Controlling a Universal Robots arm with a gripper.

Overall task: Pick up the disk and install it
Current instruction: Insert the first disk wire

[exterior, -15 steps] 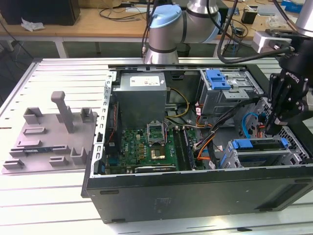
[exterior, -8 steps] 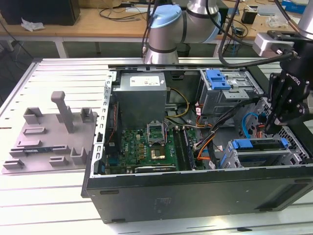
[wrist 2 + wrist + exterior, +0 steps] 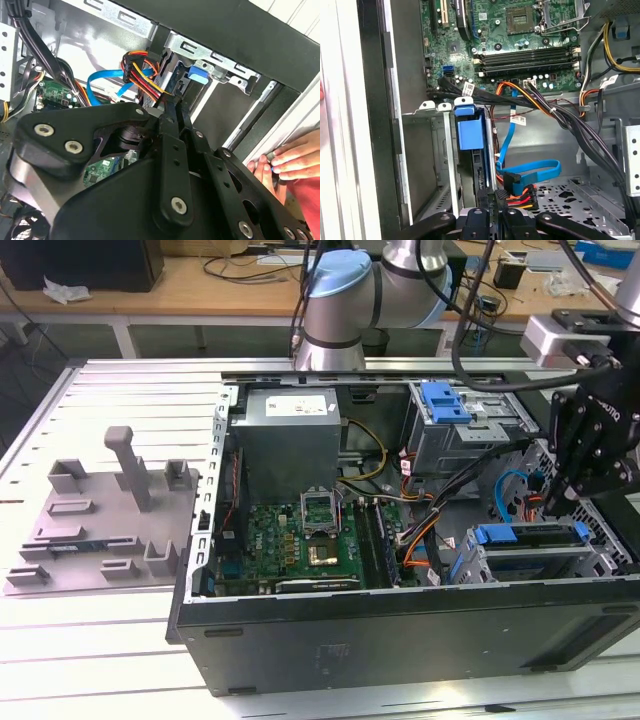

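First wrist view has the disk (image 3: 475, 165) already standing in its bay, just ahead of the gripper (image 3: 489, 200); fingers look narrow, holding something as far as I can tell, cables left

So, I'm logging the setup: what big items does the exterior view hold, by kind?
Arm: 1
Case: 1
Grey fixture: 1
Total: 3
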